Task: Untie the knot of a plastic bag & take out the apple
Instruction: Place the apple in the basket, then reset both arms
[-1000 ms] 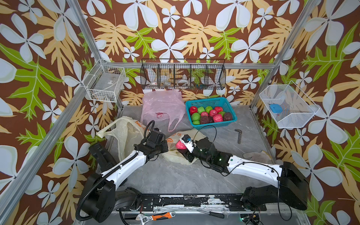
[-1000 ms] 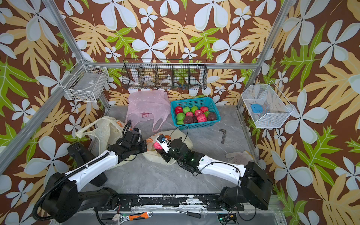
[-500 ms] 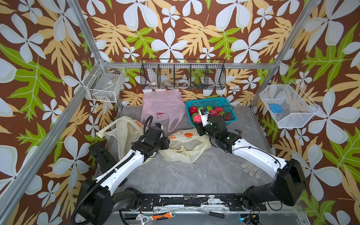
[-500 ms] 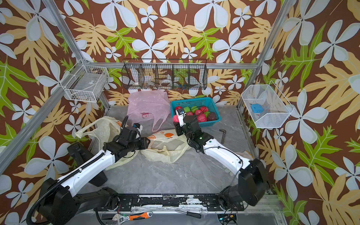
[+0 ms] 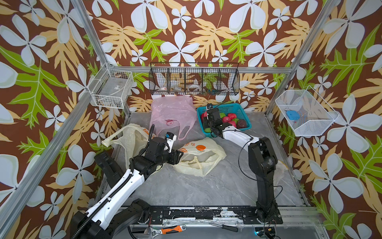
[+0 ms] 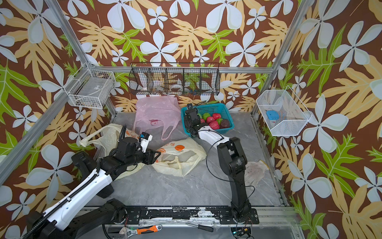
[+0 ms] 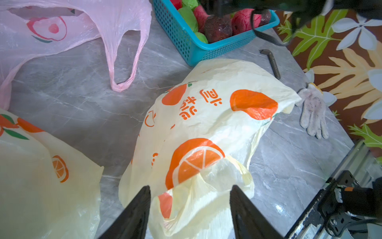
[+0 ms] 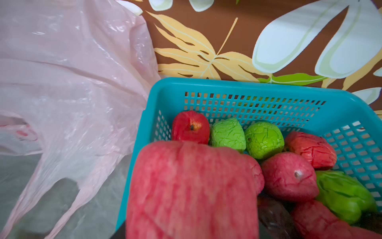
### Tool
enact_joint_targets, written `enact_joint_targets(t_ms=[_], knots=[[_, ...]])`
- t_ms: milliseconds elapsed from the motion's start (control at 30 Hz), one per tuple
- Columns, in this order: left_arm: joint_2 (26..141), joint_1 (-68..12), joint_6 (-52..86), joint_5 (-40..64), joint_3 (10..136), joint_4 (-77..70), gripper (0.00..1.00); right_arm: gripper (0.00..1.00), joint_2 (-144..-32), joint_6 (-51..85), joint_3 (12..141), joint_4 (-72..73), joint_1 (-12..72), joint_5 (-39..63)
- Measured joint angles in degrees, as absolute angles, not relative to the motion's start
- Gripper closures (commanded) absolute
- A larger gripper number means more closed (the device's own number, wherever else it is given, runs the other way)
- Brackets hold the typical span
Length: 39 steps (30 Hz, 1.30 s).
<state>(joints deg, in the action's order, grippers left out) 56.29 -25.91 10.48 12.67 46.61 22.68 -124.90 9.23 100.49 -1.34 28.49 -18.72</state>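
Pink-red streaky apple, blurred, at left side of teal basket on far table, R jaws' state can't tell; L jaws apart over limp yellow orange-print bag mid-table.

Three thin plastic bags lie on the grey surface: one translucent pink bag, plus the left cream bag and the middle cream bag, both orange-printed. There is one teal perforated basket; the right wrist view shows five red crinkled fruits, three green crinkled fruits and one dark purple fruit. Three wire baskets hang on the walls: one black wire basket, a left white wire basket and a right white wire basket. There are also one soiled white glove, one metal hex key, one orange-handled wrench and one screwdriver.
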Motion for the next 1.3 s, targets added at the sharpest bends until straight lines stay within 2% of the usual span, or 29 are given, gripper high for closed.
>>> enact_joint_targets(t_ms=[67, 200, 467, 733, 900, 1033, 1167, 1300], knots=[[55.1, -25.9, 10.1, 13.5, 46.5, 22.7, 0.37, 0.31, -128.5, 8.4, 105.1, -2.8, 28.4, -20.4], [52.3, -25.9, 9.0, 13.7, 46.2, 22.8, 0.36, 0.29, -132.2, 7.0, 110.9, -5.8, 28.2, -22.8], [49.9, -25.9, 8.6, 5.3, 45.7, 22.9, 0.33, 0.28, -123.4, 6.8, 101.7, -5.6, 28.7, -23.7], [49.6, -25.9, 13.8, -11.6, 46.7, 18.0, 0.16, 0.27, -102.5, 5.3, 80.4, -1.6, 32.8, -25.0], [49.9, -25.7, 16.7, -20.0, 43.2, 11.7, 0.00, 0.21, -88.8, 6.9, 65.5, 0.8, 32.5, -30.5], [52.7, -25.5, 17.5, -25.8, 41.1, 7.1, 0.00, 0.08, -80.6, 8.3, 54.3, 2.5, 32.0, -34.9], [54.2, -25.4, 15.7, -30.5, 40.2, 3.3, 0.00, 0.00, -73.5, 14.1, 43.9, 3.0, 26.3, -38.0], [52.3, -25.4, 12.7, -34.0, 33.8, -1.8, 0.00, 0.00, -61.8, 21.3, 29.0, 8.9, 19.2, -40.8]])
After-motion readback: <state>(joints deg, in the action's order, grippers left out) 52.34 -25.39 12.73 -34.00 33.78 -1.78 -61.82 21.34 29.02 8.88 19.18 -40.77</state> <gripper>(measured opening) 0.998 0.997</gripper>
